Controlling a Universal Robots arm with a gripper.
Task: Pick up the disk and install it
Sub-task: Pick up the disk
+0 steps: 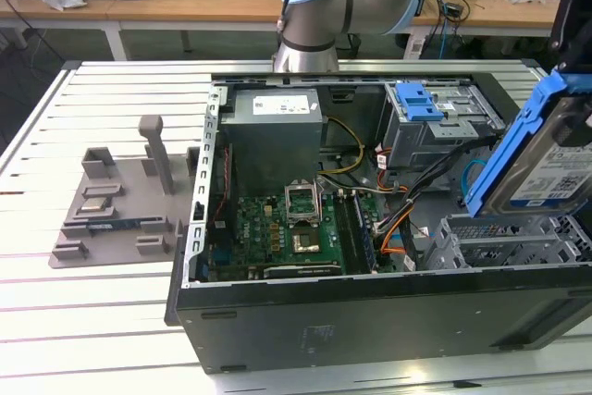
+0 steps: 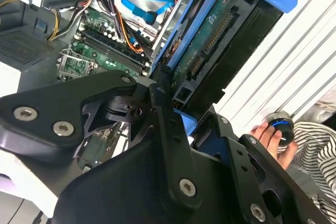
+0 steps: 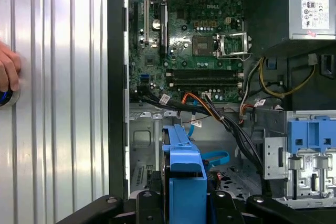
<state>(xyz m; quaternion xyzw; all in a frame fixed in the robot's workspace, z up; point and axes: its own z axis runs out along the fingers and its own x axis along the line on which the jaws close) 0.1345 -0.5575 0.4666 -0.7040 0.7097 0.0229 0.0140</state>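
The disk [image 1: 546, 159], a silver-grey drive with a white-and-blue label and blue side rails, hangs tilted on edge above the open computer case [image 1: 370, 307], at the exterior view's right. In the second wrist view its green circuit-board underside [image 2: 220, 40] faces the camera. My gripper [image 3: 184, 203] is shut on it, the black fingers [image 2: 163, 124] pressing its blue rails. In the first wrist view the disk's blue rail end [image 3: 184, 171] sits over the grey metal drive bay [image 3: 144, 145] beside the motherboard [image 3: 199, 40].
Inside the case are a large grey power-supply box [image 1: 276, 127], a blue bracket [image 1: 416, 99] on the upper drive cage, and bundled cables [image 3: 220, 114]. A grey fixture [image 1: 120, 201] lies on the slatted table at the exterior view's left. A person's hand [image 2: 270, 135] rests on a knob.
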